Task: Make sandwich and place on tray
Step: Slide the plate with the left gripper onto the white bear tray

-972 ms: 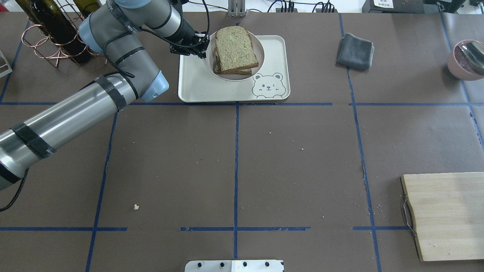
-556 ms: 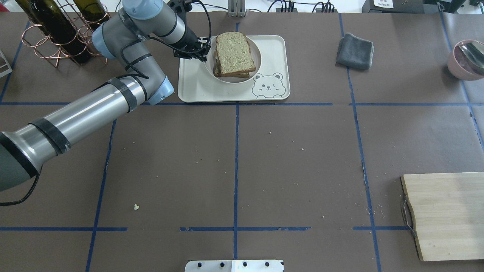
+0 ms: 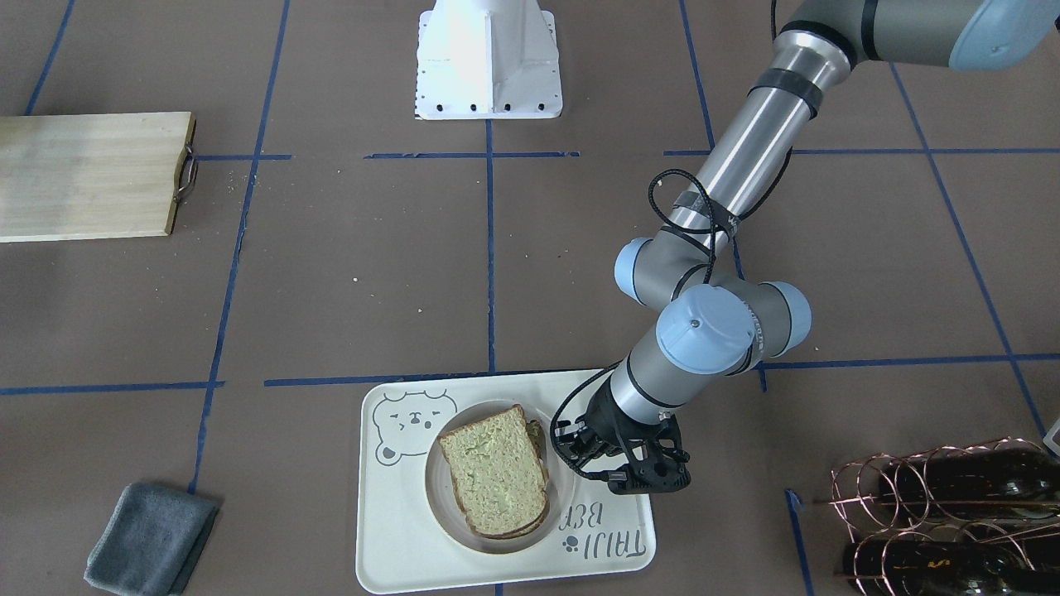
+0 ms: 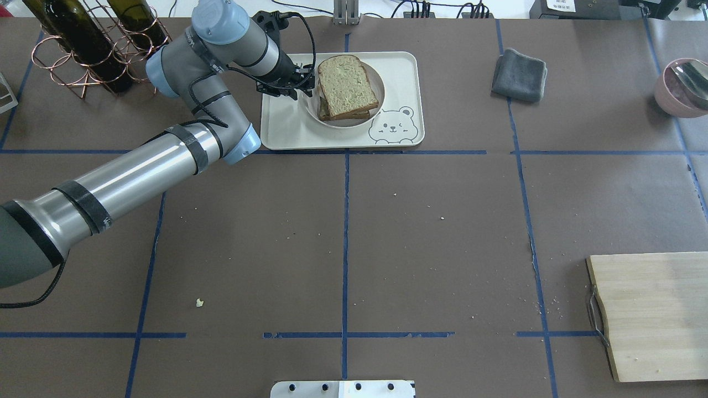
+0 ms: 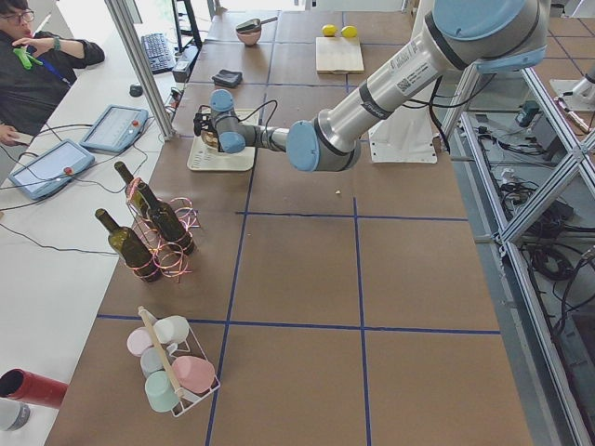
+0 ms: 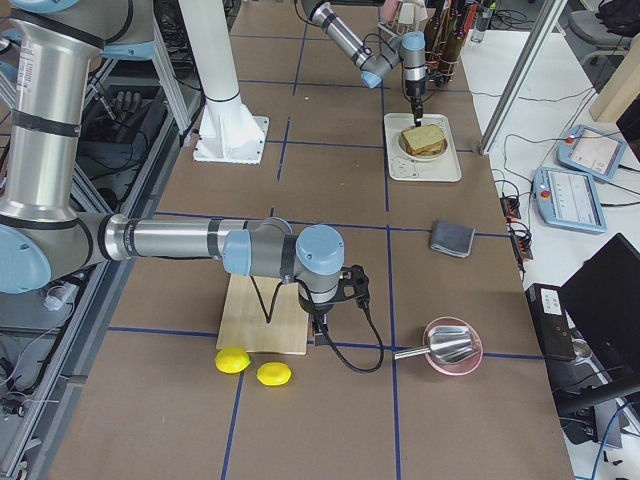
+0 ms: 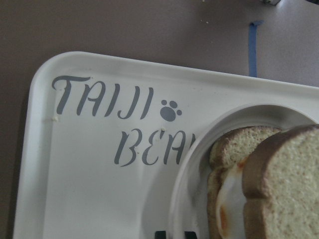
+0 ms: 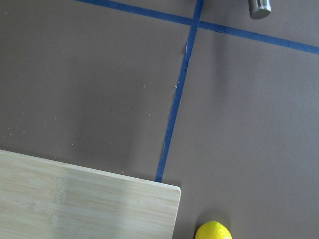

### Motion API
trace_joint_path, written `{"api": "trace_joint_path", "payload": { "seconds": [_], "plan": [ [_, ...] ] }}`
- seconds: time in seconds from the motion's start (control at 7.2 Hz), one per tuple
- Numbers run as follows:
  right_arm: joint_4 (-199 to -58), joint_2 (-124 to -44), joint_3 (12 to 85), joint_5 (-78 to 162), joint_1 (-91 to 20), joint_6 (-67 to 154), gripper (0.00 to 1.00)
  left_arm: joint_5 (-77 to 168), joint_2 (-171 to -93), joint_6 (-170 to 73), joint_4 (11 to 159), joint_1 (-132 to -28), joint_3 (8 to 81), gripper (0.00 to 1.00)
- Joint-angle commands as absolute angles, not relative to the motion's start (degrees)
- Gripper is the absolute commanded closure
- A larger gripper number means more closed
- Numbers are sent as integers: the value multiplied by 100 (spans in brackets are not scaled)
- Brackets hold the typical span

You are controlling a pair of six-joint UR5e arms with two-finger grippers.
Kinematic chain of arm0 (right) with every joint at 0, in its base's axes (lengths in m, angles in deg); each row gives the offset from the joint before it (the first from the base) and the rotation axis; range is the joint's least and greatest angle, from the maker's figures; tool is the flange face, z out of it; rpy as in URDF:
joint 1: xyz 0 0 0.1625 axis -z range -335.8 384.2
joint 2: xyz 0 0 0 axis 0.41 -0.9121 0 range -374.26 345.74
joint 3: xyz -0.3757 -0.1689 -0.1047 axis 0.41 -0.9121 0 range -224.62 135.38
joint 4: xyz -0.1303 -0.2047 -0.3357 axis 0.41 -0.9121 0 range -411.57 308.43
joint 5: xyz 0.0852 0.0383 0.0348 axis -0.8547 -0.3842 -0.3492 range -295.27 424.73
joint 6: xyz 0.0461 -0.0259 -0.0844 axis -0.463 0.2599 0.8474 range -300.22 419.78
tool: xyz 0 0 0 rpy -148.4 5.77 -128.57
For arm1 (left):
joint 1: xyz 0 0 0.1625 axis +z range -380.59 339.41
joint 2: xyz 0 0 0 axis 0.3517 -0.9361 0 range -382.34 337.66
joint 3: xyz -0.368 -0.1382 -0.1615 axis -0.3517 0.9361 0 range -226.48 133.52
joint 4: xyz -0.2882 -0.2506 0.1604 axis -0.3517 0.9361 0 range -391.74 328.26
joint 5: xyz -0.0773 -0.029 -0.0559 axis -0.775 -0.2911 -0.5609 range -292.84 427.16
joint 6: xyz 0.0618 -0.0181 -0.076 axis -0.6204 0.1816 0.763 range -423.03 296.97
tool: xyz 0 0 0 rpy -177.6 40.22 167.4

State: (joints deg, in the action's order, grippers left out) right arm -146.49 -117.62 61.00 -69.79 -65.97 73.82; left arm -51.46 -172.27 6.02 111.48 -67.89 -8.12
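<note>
Scanning the overhead view from its left edge: dark wine bottles [image 4: 83, 52] sit in a copper wire rack at the far left corner of the bench [image 4: 343, 237]. The left arm [image 4: 127, 177] enters from the left and reaches across to the tray [image 4: 282, 127], which sits at the far middle of the bench.

The left end effector [image 4: 303, 88] is at the left rim of the round plate [image 4: 342, 122]. The plate rests inside the tray, in its far half, just beside the bear drawing [image 4: 392, 126]. In the left wrist view, dark fingertips [image 7: 162, 234] show only at the bottom edge of the frame, set close together at the plate rim. Cannot tell whether they pinch the rim or only straddle it.

The sandwich [image 4: 347, 85] lies on the plate: two bread slices, the top one skewed over the lower. White and orange egg [image 7: 227, 191] shows between them in the wrist view. The grey lettering [image 7: 114, 104] "TAIJI BEAR" is on bare tray beside the plate, on the end effector's side.

- Right of the tray, well apart: a folded grey cloth [image 4: 520, 74].
- Far right edge: a pink bowl [image 4: 672, 102] holding a metal scoop [image 4: 691, 77].
- Near right corner: a pale wooden cutting board [image 4: 652, 315].

The right end effector [image 6: 345, 285] shows only from the right-end camera, at the cutting board's edge; cannot tell its opening. Two lemons [image 6: 232, 360] lie on the bench just beside that board.
</note>
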Motion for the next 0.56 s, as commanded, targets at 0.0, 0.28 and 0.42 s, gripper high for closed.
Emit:
{"api": "trace_joint_path", "payload": {
  "seconds": [0.0,0.28,0.42],
  "plan": [
    [-14649,-11744,6094,-6974,-6597,7367,0,-5184,-17184,308,10961,-6962,-371,0],
    [-14649,-11735,6094,-6974,-6597,7358,0,-5228,-16187,-496,9236,-7120,1819,0],
    [-14649,-11735,6111,-6974,-6597,7289,0,-5289,-15686,-815,8497,-7234,2813,0]
  ]
}}
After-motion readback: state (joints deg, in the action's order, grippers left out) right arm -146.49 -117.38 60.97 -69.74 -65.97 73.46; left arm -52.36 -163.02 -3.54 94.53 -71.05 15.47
